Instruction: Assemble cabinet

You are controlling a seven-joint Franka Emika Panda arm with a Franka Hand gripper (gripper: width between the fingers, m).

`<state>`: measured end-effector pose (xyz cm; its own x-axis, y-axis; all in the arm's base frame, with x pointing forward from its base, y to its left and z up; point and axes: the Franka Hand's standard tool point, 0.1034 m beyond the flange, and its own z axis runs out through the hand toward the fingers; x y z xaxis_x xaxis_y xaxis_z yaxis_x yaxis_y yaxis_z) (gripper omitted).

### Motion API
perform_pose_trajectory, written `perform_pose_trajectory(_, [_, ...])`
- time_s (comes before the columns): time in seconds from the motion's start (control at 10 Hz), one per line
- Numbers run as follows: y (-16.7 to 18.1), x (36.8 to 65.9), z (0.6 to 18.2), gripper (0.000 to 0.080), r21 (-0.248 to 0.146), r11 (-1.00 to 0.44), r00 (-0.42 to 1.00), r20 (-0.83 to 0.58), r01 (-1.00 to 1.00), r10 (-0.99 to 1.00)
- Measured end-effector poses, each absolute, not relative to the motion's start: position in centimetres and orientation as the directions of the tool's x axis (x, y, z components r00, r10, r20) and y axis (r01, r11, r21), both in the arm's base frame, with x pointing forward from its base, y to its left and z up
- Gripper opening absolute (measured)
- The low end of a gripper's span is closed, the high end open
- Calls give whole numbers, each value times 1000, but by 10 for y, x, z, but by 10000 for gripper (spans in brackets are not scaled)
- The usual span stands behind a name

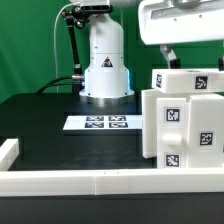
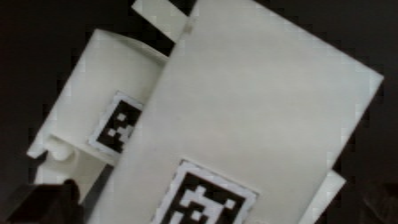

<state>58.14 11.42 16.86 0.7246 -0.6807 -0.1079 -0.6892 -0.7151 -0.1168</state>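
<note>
Your gripper point(image 1: 172, 57) hangs at the upper part of the exterior view's right, directly above the cabinet point(image 1: 180, 120). Its jaws stand fully open and hold nothing, though the exterior view shows only the stubs below the white wrist housing, and the wrist view is filled by white panels. The cabinet stands upright on the black table point(image 1: 50, 125), at the exterior view's right, its tagged faces turned to the camera, close against the white rail point(image 1: 60, 182) that runs along the near edge; the rail probably serves as a stop to brace parts against. In the wrist view the cabinet point(image 2: 267, 110) appears as overlapping tagged panels, very near the camera. The marker board point(image 1: 103, 123) lies flat before the arm's base point(image 1: 105, 70), its right end reaching the cabinet's left edge in the exterior view.
</note>
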Motion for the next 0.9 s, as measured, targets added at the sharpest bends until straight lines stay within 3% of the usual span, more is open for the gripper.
perform_pose_trajectory(0.5, [115, 583, 175, 797, -153, -926, 938, -45, -346, -343])
perform_pose_trajectory(0.7, [115, 584, 188, 797, -143, -977, 987, 4, -158, -161])
perform_pose_trajectory(0.9, [113, 585, 187, 797, -139, -990, 1000, 26, -5, -8])
